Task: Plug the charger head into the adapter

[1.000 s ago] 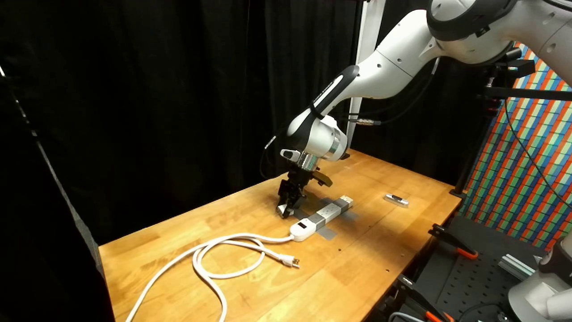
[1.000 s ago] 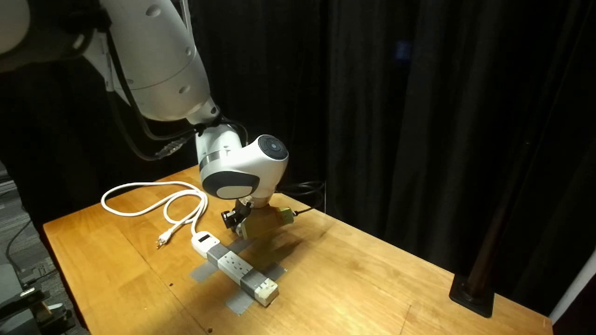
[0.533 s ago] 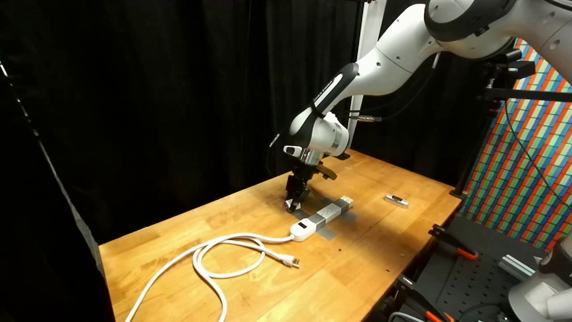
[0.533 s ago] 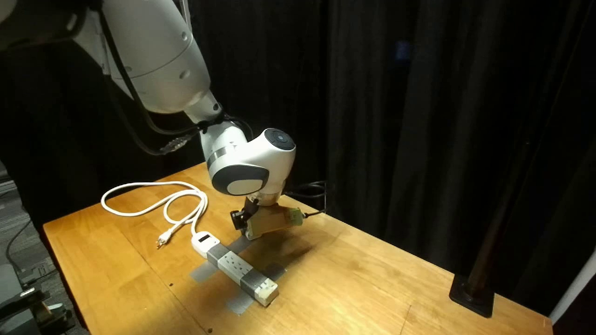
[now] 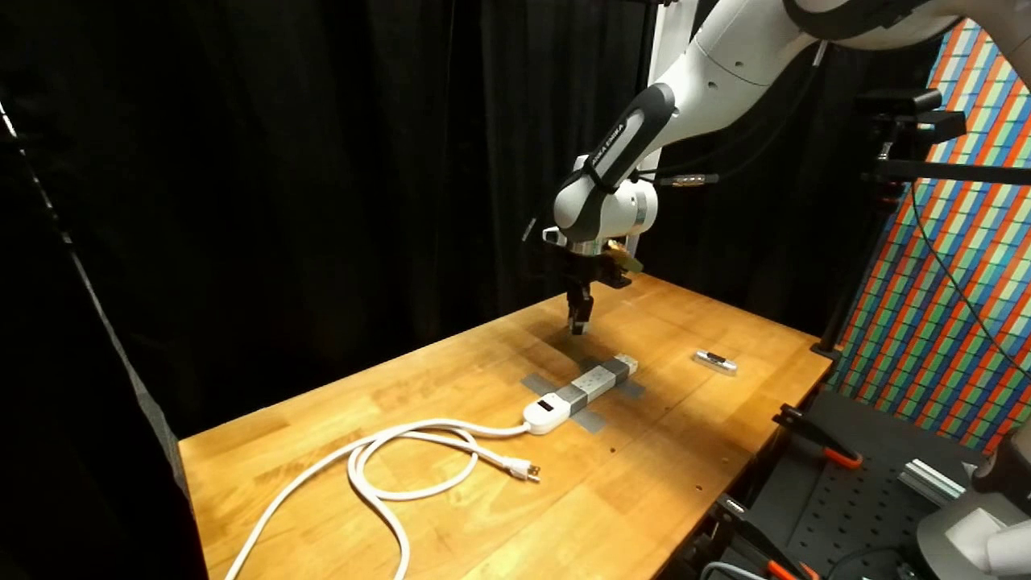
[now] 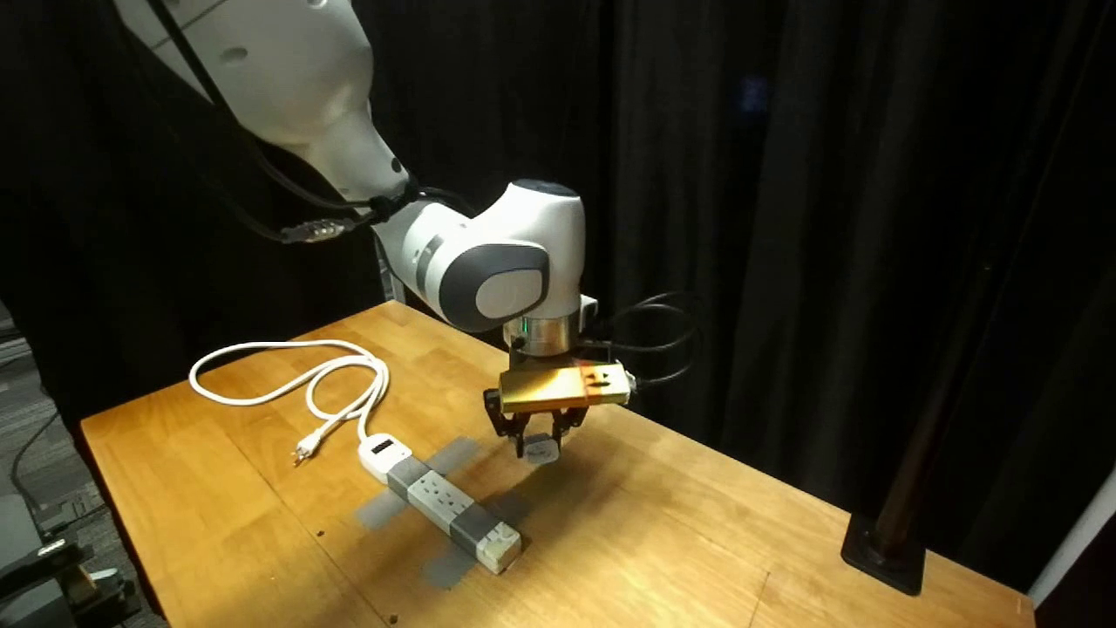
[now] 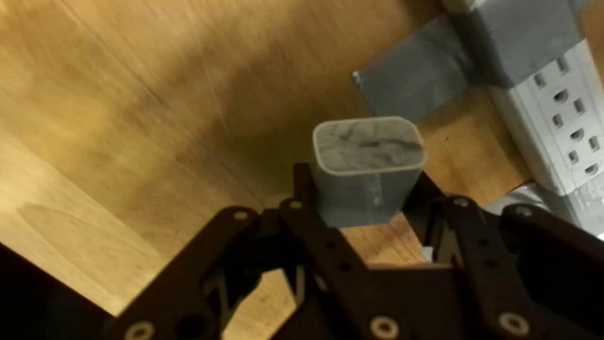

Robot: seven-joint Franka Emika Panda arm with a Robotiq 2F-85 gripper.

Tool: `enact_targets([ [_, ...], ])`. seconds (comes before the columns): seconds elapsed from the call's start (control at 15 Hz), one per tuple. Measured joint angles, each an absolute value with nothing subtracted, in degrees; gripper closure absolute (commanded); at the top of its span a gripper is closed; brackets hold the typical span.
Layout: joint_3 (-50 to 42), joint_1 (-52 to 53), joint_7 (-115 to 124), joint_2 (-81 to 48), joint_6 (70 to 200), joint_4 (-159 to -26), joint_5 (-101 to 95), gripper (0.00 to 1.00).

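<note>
- Hand (image 7: 365,189) clamped on charger head (image 7: 370,146), gripping it from both sides.
- Charger head up off bench (image 5: 628,483); shadow (image 5: 580,348) on the wood below in an exterior view.
- Its end face, seen in wrist view: rounded corners, pale rim, marks too blurred to make out.
- Adapter (image 6: 440,495) lies on bench, outlets up, near charger head, not touching.
- Grey tape (image 6: 476,525) wraps adapter in two places; more strips stuck to bench beside it.
- Adapter's rounded white end has dark rectangle (image 6: 382,446); white cable (image 6: 288,344) leaves from there, loops over bench.
- Cable's pronged plug (image 5: 522,469) lies on bench, near adapter's cable end.
- Small flat item (image 5: 714,361), silver with dark top, on bench, well apart from adapter.
- Arm (image 5: 725,80) reaches over bench, hand pointing down.
- Gold box (image 6: 558,386) mounted at arm's end, above charger head in an exterior view.
- Black curtain (image 5: 282,201) behind bench in both exterior views.
- Clamps (image 5: 813,433) with orange ends at bench edge in an exterior view.
</note>
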State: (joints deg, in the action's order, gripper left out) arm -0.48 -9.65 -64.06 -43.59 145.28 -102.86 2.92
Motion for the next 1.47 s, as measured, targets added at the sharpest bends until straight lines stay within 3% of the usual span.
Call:
enact_targets([
  [0.6, -3.9, -8.1, -51.6, -39.6, 116.2, -102.3, -6.2, 0.77],
  [1.47, -4.5, -8.2, -42.0, -44.7, 124.5, -101.9, -16.4, 0.77],
])
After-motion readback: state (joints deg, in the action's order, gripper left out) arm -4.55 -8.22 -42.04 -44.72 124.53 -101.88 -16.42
